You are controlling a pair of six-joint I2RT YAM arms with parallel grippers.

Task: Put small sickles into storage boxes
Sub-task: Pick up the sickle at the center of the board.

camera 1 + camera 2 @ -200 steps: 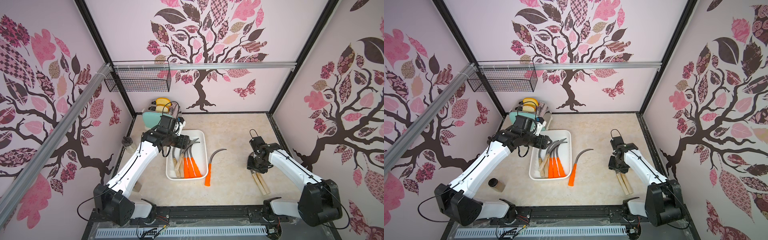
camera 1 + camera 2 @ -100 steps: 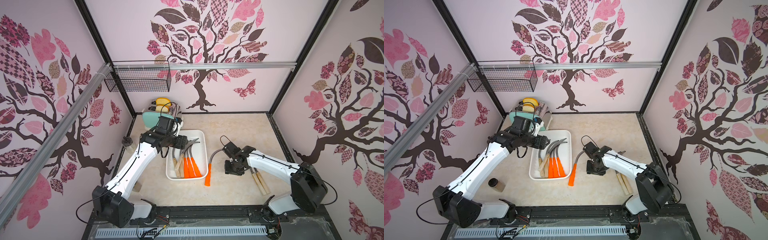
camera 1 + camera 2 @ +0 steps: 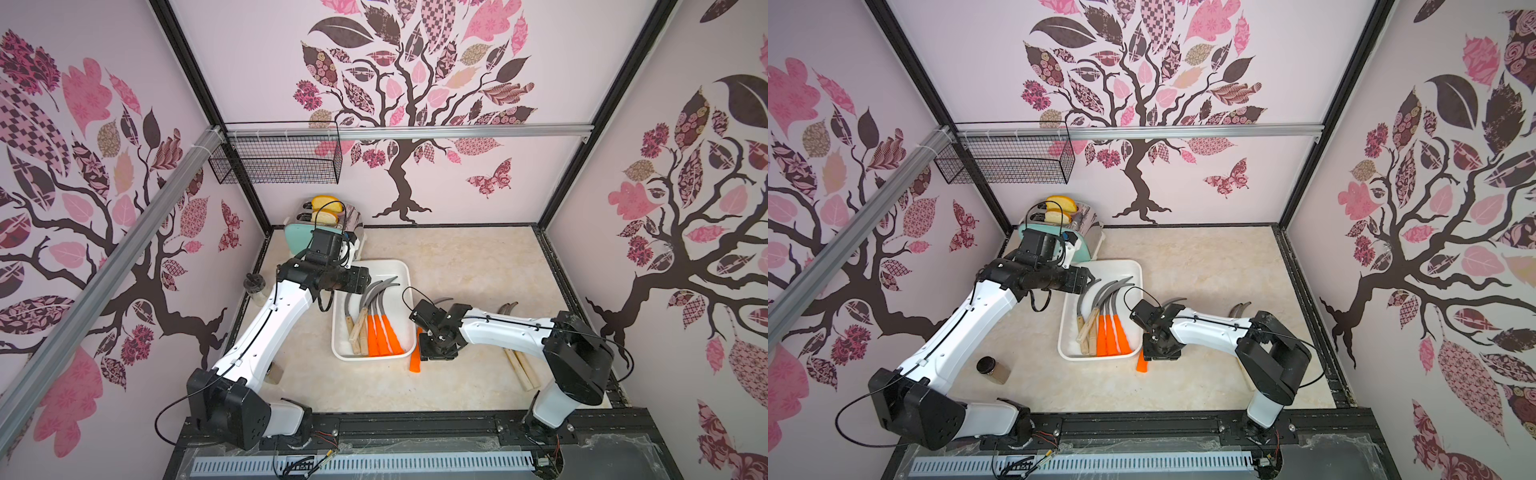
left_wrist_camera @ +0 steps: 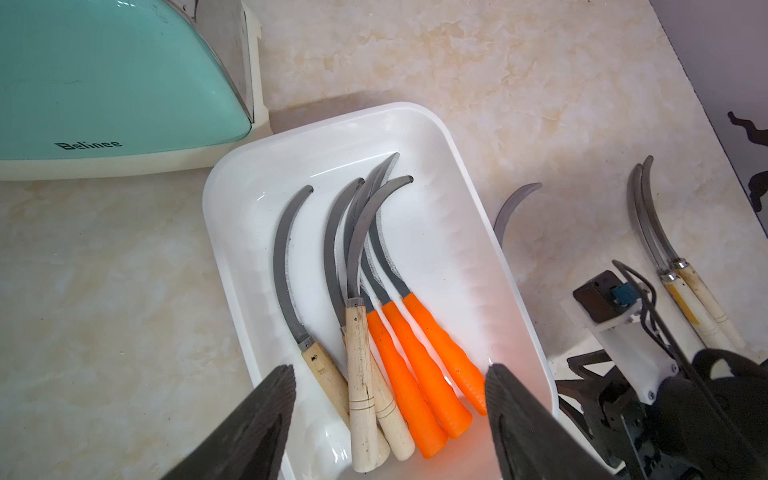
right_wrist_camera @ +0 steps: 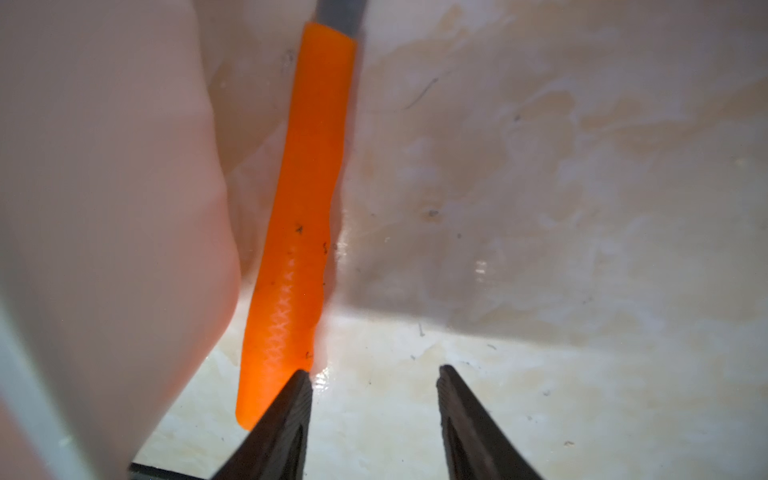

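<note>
The white storage box (image 3: 376, 356) holds three orange-handled and three wooden-handled small sickles (image 4: 419, 365). My left gripper (image 4: 388, 386) hangs open above their handle ends, gripping nothing. A fourth orange-handled sickle (image 3: 414, 363) lies on the table against the box's right side. My right gripper (image 5: 374, 374) is low over its handle (image 5: 303, 208) and open. The handle lies just outside the gap, beside one fingertip (image 5: 297, 399). Two wooden-handled sickles (image 3: 517, 365) lie together further right, partly under my right arm.
A teal toaster (image 3: 307, 237) with bread slices stands behind the box at the back left. A black wire basket (image 3: 278, 160) hangs on the back wall. A small dark-lidded jar (image 3: 992, 368) stands at the left, under my left arm.
My right arm swung left from the two wooden-handled sickles to the orange-handled one beside the box, and its jaws widened slightly. The left arm hardly moved.
</note>
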